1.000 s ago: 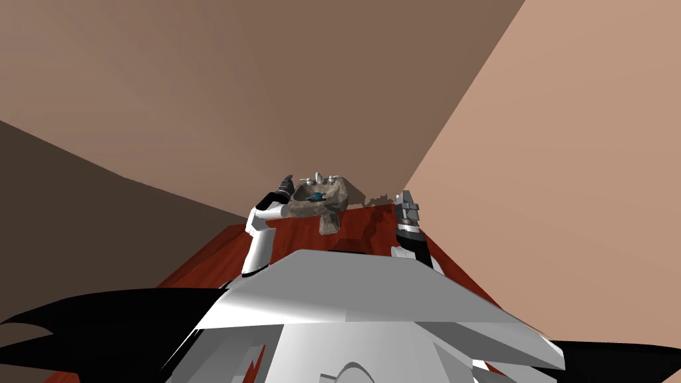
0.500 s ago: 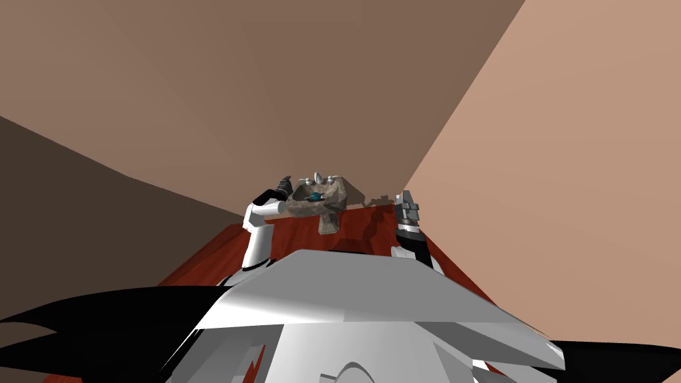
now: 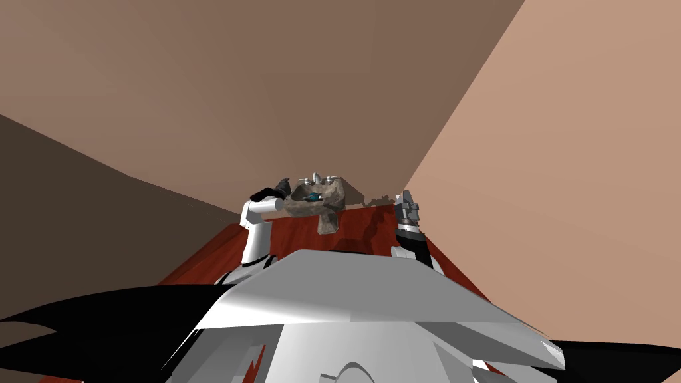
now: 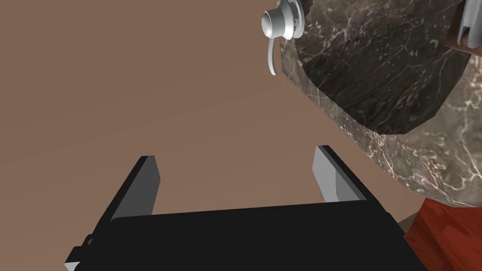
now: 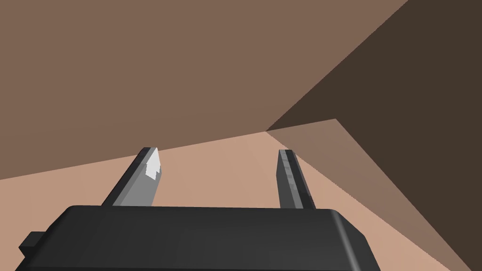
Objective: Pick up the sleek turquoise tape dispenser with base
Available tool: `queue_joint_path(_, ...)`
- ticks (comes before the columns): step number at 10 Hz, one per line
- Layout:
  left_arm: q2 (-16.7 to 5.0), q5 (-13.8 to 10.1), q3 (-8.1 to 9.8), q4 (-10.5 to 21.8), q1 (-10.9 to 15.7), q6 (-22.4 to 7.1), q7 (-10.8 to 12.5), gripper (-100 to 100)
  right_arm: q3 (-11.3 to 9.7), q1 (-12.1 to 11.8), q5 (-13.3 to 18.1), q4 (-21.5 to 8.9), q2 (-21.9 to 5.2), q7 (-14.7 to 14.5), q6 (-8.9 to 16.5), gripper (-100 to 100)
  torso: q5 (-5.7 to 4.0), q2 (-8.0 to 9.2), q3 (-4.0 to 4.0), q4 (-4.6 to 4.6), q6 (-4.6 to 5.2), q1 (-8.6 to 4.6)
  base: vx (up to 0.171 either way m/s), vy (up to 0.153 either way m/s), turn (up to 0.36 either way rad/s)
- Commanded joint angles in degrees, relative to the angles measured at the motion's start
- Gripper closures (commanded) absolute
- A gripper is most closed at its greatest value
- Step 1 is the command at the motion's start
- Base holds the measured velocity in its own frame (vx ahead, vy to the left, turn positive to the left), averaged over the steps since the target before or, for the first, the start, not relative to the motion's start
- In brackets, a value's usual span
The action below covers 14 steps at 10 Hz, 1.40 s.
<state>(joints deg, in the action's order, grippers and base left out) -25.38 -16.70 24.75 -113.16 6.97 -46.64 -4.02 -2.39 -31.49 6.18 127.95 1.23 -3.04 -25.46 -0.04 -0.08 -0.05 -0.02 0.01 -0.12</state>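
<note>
The dark marbled stone pedestal sink (image 3: 336, 197) stands on the red-brown wooden floor (image 3: 362, 229), close against the brown wall (image 3: 266, 100). Its basin holds the turquoise tape dispenser (image 3: 314, 196). Grey tap handles (image 3: 318, 178) sit on the sink's back rim.

The left gripper (image 4: 235, 157) holds its fingers (image 4: 141, 188) spread, a flat brown wall (image 4: 141, 84) behind the gap. Just beside one finger curves a dark marbled sink (image 4: 376, 70) (pale veins all over), with a silver tap handle (image 4: 281, 24) at its rim and red wood (image 4: 447, 235) near the gripper body.
</note>
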Motion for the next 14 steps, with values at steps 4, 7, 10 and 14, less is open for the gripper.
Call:
queue_joint_path(4,-1.2,-0.5,2.64,3.5,3.9,-7.5,0.2,-100,0.0,0.0,0.0,0.0,0.0,0.0,0.0,0,0.0,-0.02,-0.01,0.0,0.0,-0.01,0.017,-0.047,0.012)
queue_joint_path(7,-1.7,-0.8,3.92,5.2,5.6,-12.1,0.4,-100,0.0,0.0,0.0,0.0,0.0,0.0,0.0,0,0.0,-0.04,-0.03,-0.01,0.0,0.01,0.022,-0.042,0.008)
queue_joint_path(10,-2.2,-1.0,5.15,6.8,7.2,-16.4,0.5,-100,0.0,0.0,0.0,0.0,0.0,0.0,0.0,0,0.0,-0.04,-0.03,-0.01,0.0,0.0,0.025,-0.044,0.006)
queue_joint_path(14,-2.6,-1.1,6.33,8.5,8.8,-22.3,0.7,-100,0.0,0.0,0.0,0.0,0.0,0.0,0.0,0,-0.01,-0.11,-0.07,-0.03,0.0,-0.06,0.032,-0.049,0.004)
